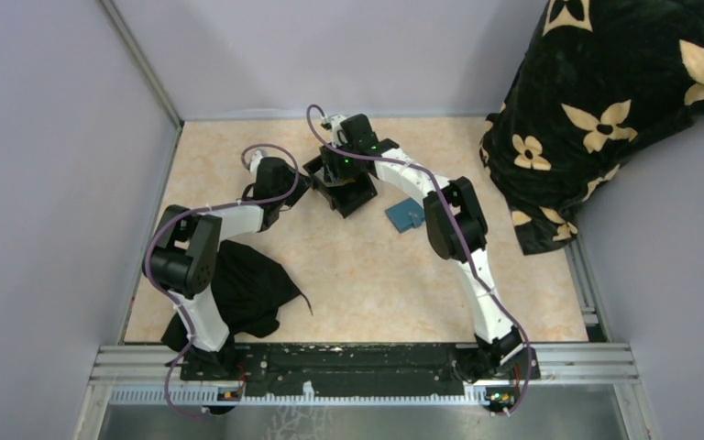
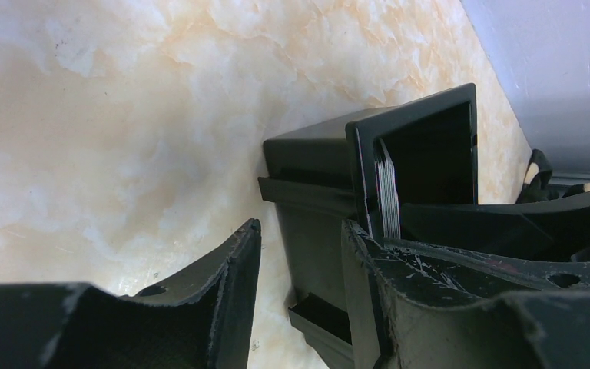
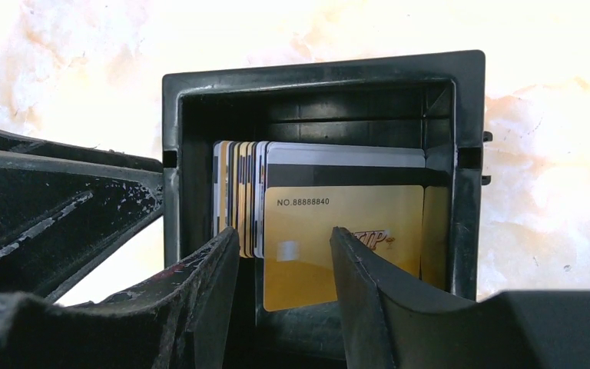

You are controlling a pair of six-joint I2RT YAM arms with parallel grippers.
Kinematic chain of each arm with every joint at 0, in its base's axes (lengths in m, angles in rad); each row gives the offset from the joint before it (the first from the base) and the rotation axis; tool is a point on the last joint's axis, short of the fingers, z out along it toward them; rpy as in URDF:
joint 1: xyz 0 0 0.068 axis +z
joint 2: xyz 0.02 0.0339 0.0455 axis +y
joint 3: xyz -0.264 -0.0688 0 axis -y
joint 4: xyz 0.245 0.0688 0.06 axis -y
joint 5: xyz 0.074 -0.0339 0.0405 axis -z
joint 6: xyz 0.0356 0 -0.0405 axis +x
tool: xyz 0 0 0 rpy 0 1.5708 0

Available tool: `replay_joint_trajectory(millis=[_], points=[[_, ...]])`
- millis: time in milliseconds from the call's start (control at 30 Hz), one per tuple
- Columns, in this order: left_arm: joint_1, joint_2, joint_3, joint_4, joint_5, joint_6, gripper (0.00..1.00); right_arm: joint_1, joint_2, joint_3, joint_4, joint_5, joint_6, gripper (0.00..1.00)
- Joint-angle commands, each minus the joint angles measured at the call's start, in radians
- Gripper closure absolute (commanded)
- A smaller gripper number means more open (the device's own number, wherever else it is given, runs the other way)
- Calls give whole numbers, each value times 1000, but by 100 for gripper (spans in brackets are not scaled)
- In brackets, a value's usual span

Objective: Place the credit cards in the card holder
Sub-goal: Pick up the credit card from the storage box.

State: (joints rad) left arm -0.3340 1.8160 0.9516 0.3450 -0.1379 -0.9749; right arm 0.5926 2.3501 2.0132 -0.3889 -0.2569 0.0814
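**Both grippers at the black tray, cards inside it**

The right gripper [image 3: 286,234] hangs over the open top of the black tray [image 3: 323,65]. Its fingers [image 3: 207,300] are parted and nothing is caught between them. In the gap shows the face of the gold card [image 3: 307,223], which lies deeper in the tray.

That card fronts a pack of credit cards [image 3: 238,192] standing on edge inside the tray, bunched toward one side wall.

The left gripper [image 2: 300,224] is at the tray's outer side, with a corner of the tray wall between its fingers [image 2: 230,307]. A sliver of table shows between one finger and the wall. The wall is not yet clamped.

The card holder [image 1: 406,214] lies flat on the table [image 1: 357,275], to the right of the tray and apart from it, beside the right arm.

A black cloth [image 1: 252,289] lies nearer than the tray and to its left, well apart. A flowered blanket [image 1: 605,101] is heaped far to the tray's right.
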Motion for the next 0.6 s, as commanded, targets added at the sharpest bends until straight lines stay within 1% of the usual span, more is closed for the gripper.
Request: replay_joint_trajectory(millis=[0, 133, 300, 567], points=[[1, 13, 27, 21, 11, 12, 51, 7, 12, 47, -10, -8, 16, 51], [1, 14, 31, 23, 23, 10, 51, 8, 9, 45, -10, -26, 27, 52], [0, 22, 33, 27, 35, 6, 52, 11, -8, 49, 0, -71, 54, 56], [0, 26, 42, 28, 52, 8, 52, 38, -3, 83, -16, -79, 73, 58]])
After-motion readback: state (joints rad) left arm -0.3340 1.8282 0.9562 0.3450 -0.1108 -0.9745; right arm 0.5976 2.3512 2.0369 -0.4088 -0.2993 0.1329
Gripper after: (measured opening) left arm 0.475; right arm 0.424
